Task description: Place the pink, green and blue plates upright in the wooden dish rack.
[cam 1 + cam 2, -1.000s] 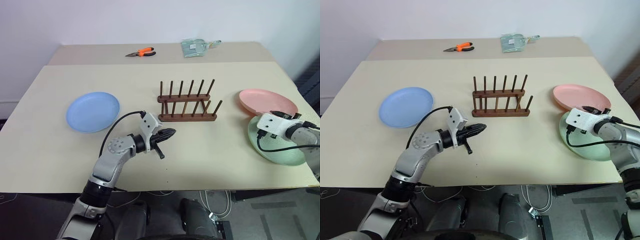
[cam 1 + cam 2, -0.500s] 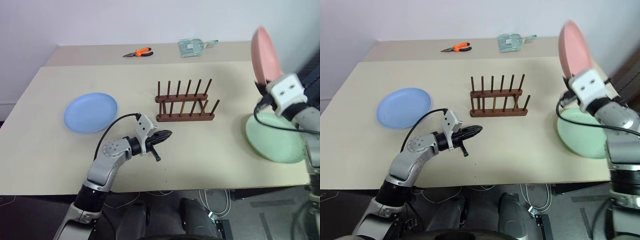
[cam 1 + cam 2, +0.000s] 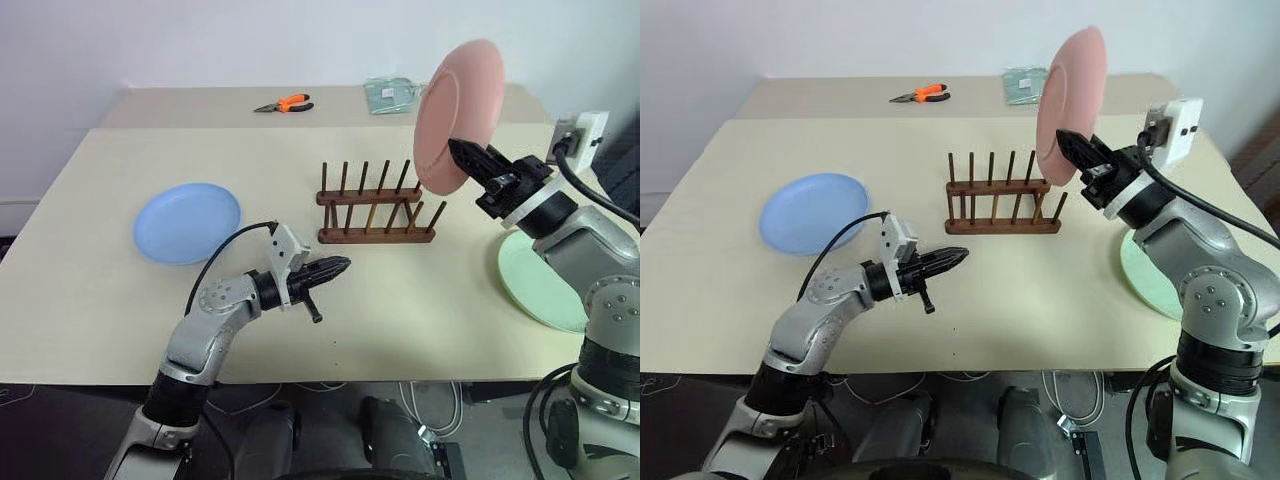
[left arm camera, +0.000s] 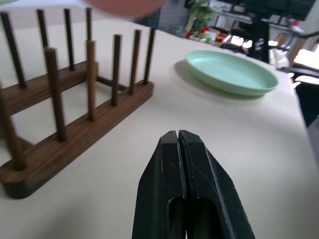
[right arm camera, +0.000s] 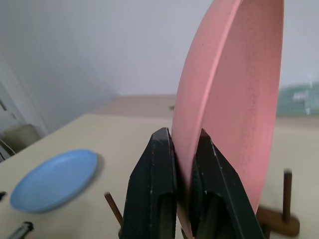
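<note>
My right gripper is shut on the lower rim of the pink plate, which it holds upright in the air above the right end of the wooden dish rack. In the right wrist view the pink plate stands edge-on between the two fingers. The green plate lies flat on the table at the right, and the blue plate lies flat at the left. My left gripper is shut on nothing and hovers level in front of the rack, pointing toward it.
Orange-handled pliers and a clear plastic packet lie on the far part of the table. A bare stretch of table lies between the rack and the front edge. The table's right edge runs close by the green plate.
My right arm has swung the pink plate from high at the far right leftward to above the rack's right end. My left gripper has stayed almost in place.
</note>
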Controlling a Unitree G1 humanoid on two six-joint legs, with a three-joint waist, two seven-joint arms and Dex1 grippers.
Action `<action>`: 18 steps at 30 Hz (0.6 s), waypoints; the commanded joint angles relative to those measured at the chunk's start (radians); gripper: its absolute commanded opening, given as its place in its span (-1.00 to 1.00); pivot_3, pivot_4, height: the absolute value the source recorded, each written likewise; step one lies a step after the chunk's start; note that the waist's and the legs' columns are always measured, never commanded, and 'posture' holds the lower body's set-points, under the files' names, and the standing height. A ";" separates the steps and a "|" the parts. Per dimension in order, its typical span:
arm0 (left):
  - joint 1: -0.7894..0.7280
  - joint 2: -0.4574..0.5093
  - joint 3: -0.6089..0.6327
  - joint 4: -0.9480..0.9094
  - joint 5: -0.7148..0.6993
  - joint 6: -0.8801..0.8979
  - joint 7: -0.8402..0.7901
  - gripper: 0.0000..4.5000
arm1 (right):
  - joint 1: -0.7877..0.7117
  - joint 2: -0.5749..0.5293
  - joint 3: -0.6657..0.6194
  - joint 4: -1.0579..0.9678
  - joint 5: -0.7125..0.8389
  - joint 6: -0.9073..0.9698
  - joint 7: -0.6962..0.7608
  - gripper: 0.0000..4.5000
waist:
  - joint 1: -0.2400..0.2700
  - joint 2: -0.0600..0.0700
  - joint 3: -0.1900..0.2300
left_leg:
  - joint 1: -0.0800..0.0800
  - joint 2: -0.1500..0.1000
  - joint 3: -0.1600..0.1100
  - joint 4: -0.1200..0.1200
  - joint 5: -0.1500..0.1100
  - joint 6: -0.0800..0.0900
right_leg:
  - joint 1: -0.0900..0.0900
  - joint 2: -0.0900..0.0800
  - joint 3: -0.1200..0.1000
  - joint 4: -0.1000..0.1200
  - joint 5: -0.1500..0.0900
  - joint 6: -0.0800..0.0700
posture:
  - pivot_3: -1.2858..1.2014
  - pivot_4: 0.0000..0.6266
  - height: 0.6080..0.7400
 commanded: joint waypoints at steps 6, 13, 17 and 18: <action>0.002 0.008 0.006 -0.048 -0.030 -0.005 0.003 -1.00 | -0.036 -0.013 0.004 0.071 -0.082 -0.036 -0.011 -0.06 | 0.000 0.000 0.000 | 0.000 0.000 0.001 0.000 0.000 0.000 | 0.000 0.000 0.000 0.000 0.000 0.000 | 0.03 -0.52 1.00; -0.002 0.015 -0.014 -0.040 -0.029 -0.004 -0.007 -1.00 | 0.050 -0.130 -0.181 0.054 -0.122 -0.104 0.053 0.36 | 0.007 0.000 0.000 | -0.001 -0.001 0.000 0.000 0.000 0.000 | 0.000 0.000 0.000 -0.001 0.000 0.001 | 0.03 -0.52 1.00; -0.012 0.017 -0.025 -0.019 -0.028 -0.008 -0.022 -1.00 | 0.277 -0.230 -0.207 -0.002 -0.212 -0.104 0.145 0.36 | 0.003 0.000 0.000 | 0.000 0.000 0.001 0.000 -0.002 0.003 | 0.001 0.000 0.000 -0.002 -0.001 0.002 | 0.03 -0.52 1.00; -0.015 0.017 -0.029 -0.013 -0.028 -0.010 -0.028 -1.00 | 0.356 -0.262 -0.173 -0.031 -0.269 -0.118 0.175 0.36 | 0.002 0.000 -0.001 | -0.001 0.000 0.001 0.000 -0.002 0.003 | 0.001 -0.001 0.000 -0.002 -0.001 0.002 | 0.03 -0.52 1.00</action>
